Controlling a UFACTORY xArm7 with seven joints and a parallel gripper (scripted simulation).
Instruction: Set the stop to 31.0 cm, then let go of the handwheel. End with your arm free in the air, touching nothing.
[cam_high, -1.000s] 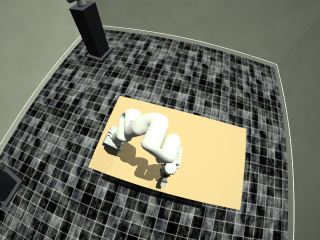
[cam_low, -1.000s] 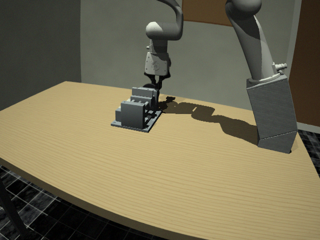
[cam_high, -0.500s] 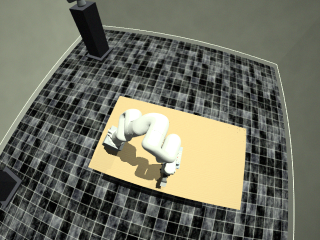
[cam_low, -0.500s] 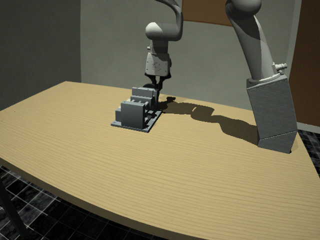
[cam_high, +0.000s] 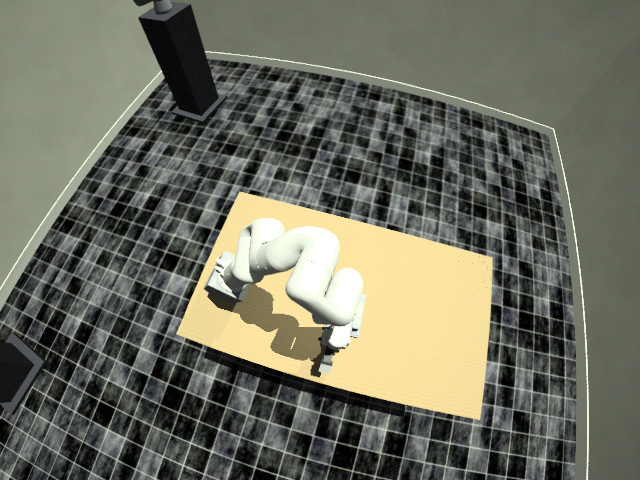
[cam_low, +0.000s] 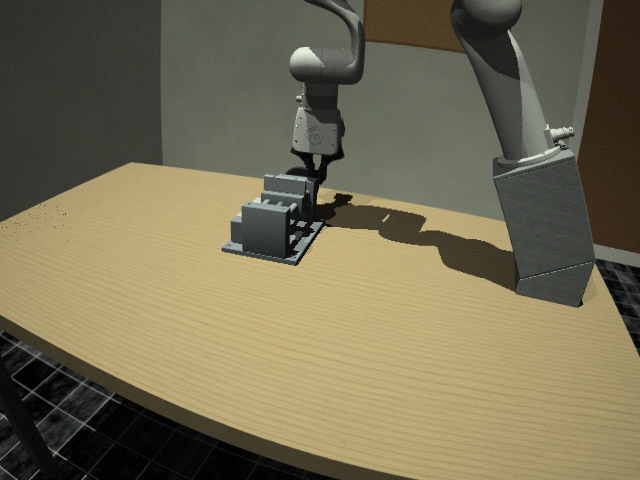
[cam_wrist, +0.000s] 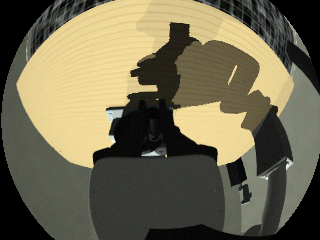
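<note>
The grey stop device (cam_high: 360, 315) (cam_low: 264, 229) stands on the table, with blocks and rods on a base plate (cam_low: 261, 254). A middle block (cam_low: 283, 197), apparently the stop, sits towards the handwheel end; its scale reading cannot be made out. The dark handwheel (cam_low: 296, 170) (cam_wrist: 125, 127) is at the device's far end in the exterior view, partly hidden. My gripper (cam_low: 317, 176) (cam_wrist: 152, 108) points down at the wheel, its fingers close together around a dark upright handle (cam_wrist: 153, 124). It appears shut on that handle. In the top view the arm hides the fingers.
The wooden table (cam_high: 423, 310) (cam_low: 361, 335) carries the device and the arm's base (cam_high: 227, 286) (cam_low: 547, 227). The arm reaches over beside the device, near one long table edge. A grey block-like part shows just past the wrist in the top view.
</note>
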